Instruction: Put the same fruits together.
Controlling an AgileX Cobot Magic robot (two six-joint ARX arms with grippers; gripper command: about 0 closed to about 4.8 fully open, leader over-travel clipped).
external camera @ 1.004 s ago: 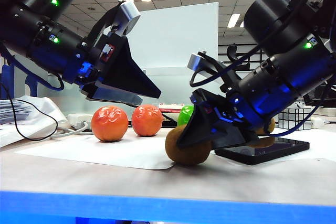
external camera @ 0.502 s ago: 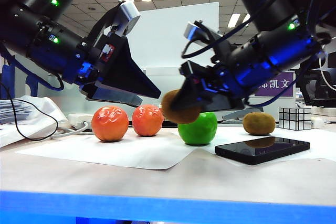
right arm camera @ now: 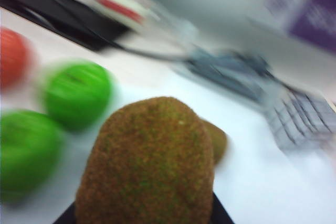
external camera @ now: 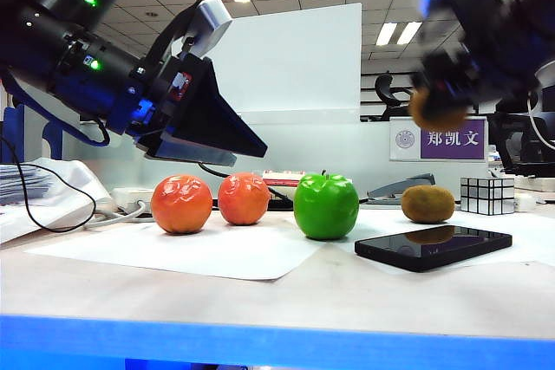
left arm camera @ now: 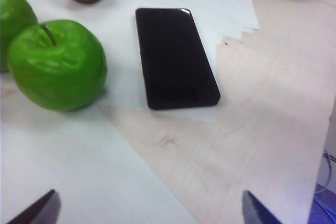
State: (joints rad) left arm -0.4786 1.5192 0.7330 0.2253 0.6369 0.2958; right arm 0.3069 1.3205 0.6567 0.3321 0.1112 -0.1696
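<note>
Exterior view shows the right claw (external camera: 440, 110) raised in the upper right of the frame, blurred, clamped on a brown kiwi (external camera: 438, 113). In the right wrist view this held kiwi (right arm camera: 147, 166) fills the lower middle of the picture. A second kiwi (external camera: 427, 204) lies on the tabletop (external camera: 277, 296) at the right, behind a black phone (external camera: 433, 247) and near a silver mirror cube (external camera: 487, 196). One green apple (external camera: 326, 206) stands at the middle, with two orange-red fruits (external camera: 181, 204) (external camera: 244, 198) to its left on white paper (external camera: 173, 253). The left claw (external camera: 204, 140) hangs above those orange-red fruits, its fingers apart and holding nothing. Left wrist view shows a second green apple (left arm camera: 13, 17) touching the first.
</note>
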